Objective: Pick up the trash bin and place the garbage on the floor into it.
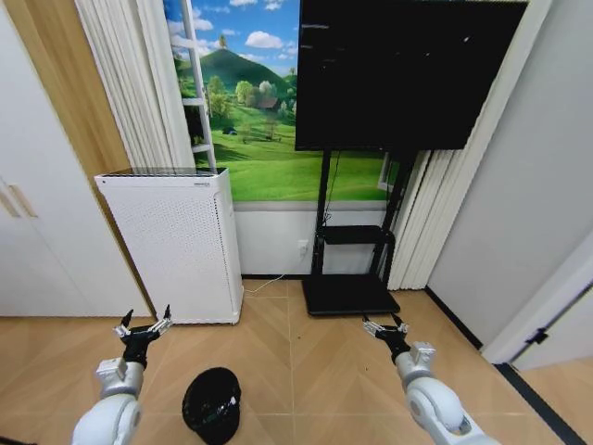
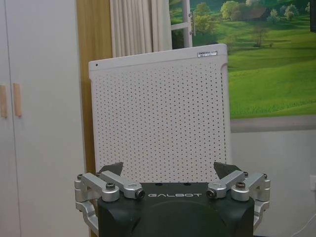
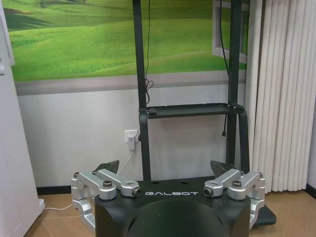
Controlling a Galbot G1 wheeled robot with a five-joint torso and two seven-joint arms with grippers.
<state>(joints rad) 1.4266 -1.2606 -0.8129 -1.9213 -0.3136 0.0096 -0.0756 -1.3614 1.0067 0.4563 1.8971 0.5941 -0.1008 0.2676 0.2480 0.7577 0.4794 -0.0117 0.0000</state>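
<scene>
The trash bin (image 1: 212, 404), small, black and round with mesh sides, stands on the wooden floor near the bottom of the head view. My left gripper (image 1: 143, 324) is held open above the floor just left of and beyond the bin, apart from it. In the left wrist view the same gripper (image 2: 170, 170) faces the white perforated appliance with nothing between its fingers. My right gripper (image 1: 384, 324) is open too, well to the right of the bin, and in its wrist view (image 3: 167, 167) it faces the TV stand. The garbage is out of view.
A tall white perforated appliance (image 1: 176, 243) stands against the wall behind the bin. A black TV stand (image 1: 350, 278) with a large screen (image 1: 398, 69) stands at centre right. White cabinet doors (image 1: 42, 232) line the left, curtains (image 1: 445, 222) and a wall the right.
</scene>
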